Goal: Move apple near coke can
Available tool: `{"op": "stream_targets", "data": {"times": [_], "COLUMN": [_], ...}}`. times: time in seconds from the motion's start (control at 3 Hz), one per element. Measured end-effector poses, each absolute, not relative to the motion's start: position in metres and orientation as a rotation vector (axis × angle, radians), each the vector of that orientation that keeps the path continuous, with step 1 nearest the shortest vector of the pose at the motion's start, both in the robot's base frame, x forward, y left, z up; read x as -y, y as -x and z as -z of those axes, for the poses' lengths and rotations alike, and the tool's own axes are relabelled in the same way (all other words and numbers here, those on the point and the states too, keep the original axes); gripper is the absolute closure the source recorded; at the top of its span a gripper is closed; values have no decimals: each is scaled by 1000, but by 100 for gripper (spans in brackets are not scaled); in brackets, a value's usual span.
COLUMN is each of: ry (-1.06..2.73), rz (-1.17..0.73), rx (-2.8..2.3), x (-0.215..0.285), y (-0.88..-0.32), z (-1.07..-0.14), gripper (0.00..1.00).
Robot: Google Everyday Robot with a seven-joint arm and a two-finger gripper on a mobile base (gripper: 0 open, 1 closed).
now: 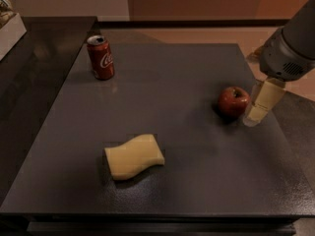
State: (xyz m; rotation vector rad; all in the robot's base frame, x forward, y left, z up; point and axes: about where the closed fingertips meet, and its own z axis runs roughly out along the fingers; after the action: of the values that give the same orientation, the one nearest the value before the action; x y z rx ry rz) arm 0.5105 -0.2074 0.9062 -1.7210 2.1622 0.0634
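Observation:
The small red apple [234, 101] sits on the right part of the dark grey table [187, 151]. The red coke can [101, 57] stands upright near the table's far left corner, well apart from the apple. My gripper [256, 111] hangs from the grey arm at the right edge of the view. It is low over the table, just to the right of the apple and close beside it. It holds nothing that I can see.
A pale yellow wavy sponge block [134, 156] lies on the front left part of the table. A darker counter [39, 58] adjoins the table on the left, with a white box [10, 31] at its far end.

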Motion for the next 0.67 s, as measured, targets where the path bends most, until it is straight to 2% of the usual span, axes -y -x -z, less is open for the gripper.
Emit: {"op": "stream_targets", "data": {"times": [0.67], "ry": [1730], "rz": [-92], "rx": [-2158], "x": [204], "y": [-524], "z": [-887], "gripper": [0]}}
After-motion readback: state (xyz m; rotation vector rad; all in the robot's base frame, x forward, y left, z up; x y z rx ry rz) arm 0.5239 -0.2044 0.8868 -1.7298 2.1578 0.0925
